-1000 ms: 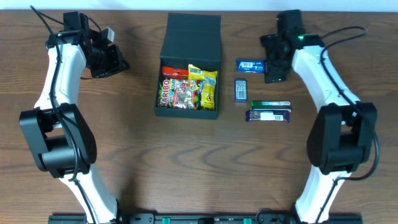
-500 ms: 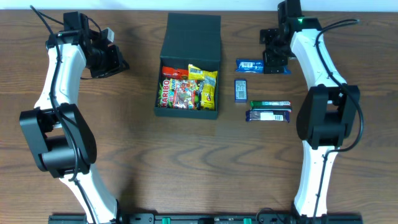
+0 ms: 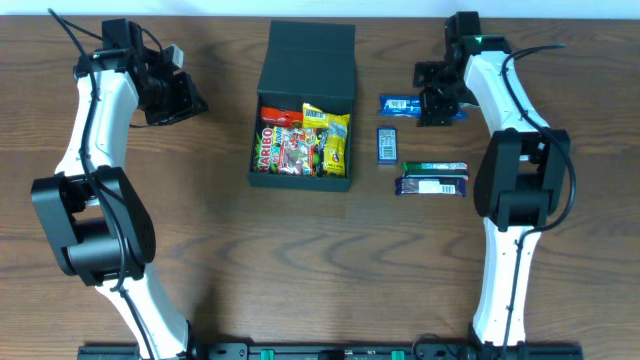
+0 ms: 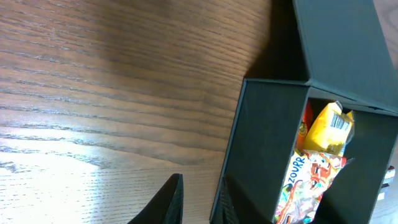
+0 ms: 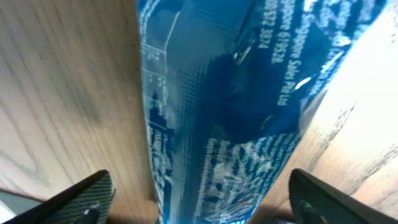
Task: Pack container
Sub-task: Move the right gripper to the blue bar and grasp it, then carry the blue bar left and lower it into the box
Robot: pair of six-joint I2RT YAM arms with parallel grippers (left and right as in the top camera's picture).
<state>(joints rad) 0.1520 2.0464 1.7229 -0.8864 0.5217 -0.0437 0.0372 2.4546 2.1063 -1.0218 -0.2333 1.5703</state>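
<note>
The container [image 3: 268, 150] is a dark box in the middle of the table, its flap lid [image 3: 310, 58] folded back. Colourful snack packets [image 3: 303, 140] fill it. In the left wrist view its dark wall [image 4: 261, 143] and the packets [image 4: 314, 168] show at the right. My right gripper [image 3: 436, 102] is down over the right end of a blue snack packet [image 3: 402, 104]. It stands open [image 5: 205, 208] with its fingertips [image 5: 87, 199] on either side of the packet [image 5: 236, 93]. My left gripper [image 3: 178, 100] hovers left of the container, jaws only narrowly apart [image 4: 200, 202] and empty.
Right of the container lie a small blue packet [image 3: 387, 145], a green bar [image 3: 434, 167] and a dark bar [image 3: 432, 185]. Both arms reach in from the front corners along the table's sides.
My right wrist has swung and settled over the blue packet's right end, and its jaws have narrowed slightly. The left arm and all packets are unmoved.
</note>
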